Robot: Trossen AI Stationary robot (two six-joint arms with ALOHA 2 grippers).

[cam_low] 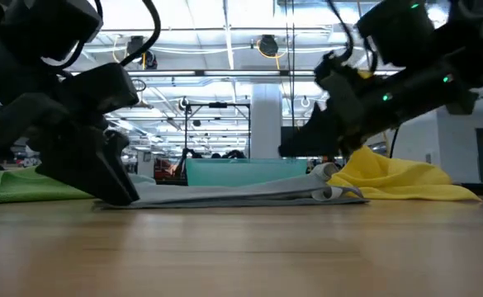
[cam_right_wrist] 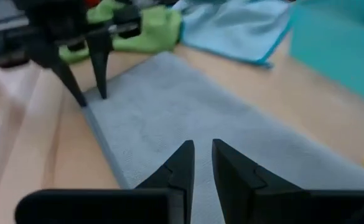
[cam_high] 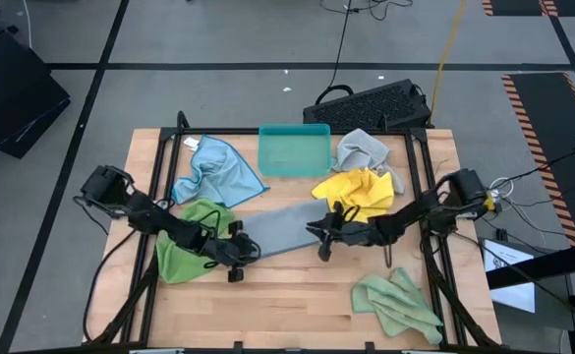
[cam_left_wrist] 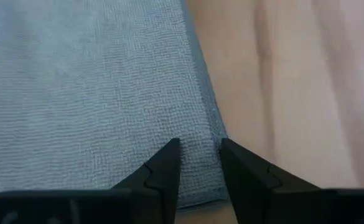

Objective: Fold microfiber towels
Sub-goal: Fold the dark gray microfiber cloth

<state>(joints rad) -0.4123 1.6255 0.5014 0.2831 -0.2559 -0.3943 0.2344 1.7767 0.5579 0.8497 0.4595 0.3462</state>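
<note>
My left end effector (cam_high: 236,258) sits low at the near-left corner of the folded grey towel (cam_high: 285,230), fingers (cam_left_wrist: 163,174) narrowly parted astride its edge, gripping nothing that I can see. A green towel (cam_high: 187,246) lies just behind it. The grey towel spans the surface (cam_high: 297,295) to my right end effector (cam_high: 324,239), which hovers over its other end, fingers nearly closed, empty; the yellow towel (cam_high: 361,190) lies just beyond.

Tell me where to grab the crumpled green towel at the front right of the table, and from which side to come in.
Take the green towel at one of the raised folds near its middle, coming straight down from above. It lies bunched and flat on the table with no edge lifted clear, so a side approach would likely just push it; a ridge gives the jaws cloth to pinch. The right gripper is the nearer one.
</note>
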